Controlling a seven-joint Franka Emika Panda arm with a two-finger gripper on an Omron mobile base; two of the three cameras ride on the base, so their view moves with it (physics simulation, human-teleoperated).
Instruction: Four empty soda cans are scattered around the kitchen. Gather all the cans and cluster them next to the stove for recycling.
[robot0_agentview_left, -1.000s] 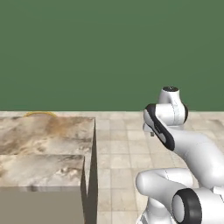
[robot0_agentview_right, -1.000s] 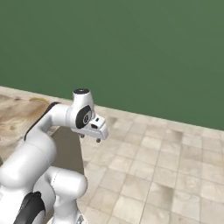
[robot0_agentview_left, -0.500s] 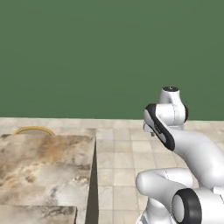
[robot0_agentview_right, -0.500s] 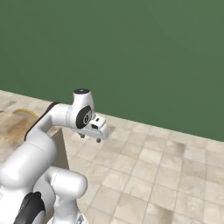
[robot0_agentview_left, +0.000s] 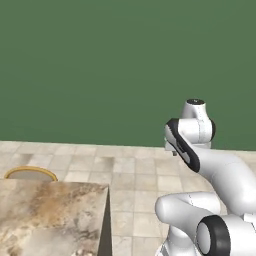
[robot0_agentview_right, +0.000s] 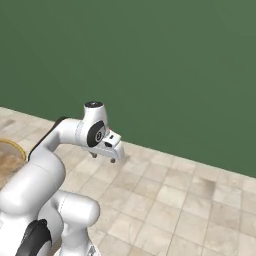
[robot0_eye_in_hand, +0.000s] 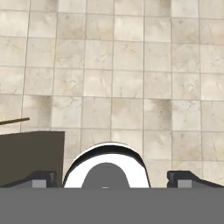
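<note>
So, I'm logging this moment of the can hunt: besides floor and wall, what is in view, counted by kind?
Stone counter: 1
Yellow-rimmed round object at the counter's far edge: 1
Tool, jaws open with nothing between them: 1
Total: 3

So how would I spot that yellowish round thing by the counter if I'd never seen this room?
Start at the tan marbled counter in the lower left of the left base view, in front of the green wall. At its far edge, towards the left, a curved yellow-brown rim arches up against the beige floor tiles. It is the only round, golden thing among straight edges.
</note>
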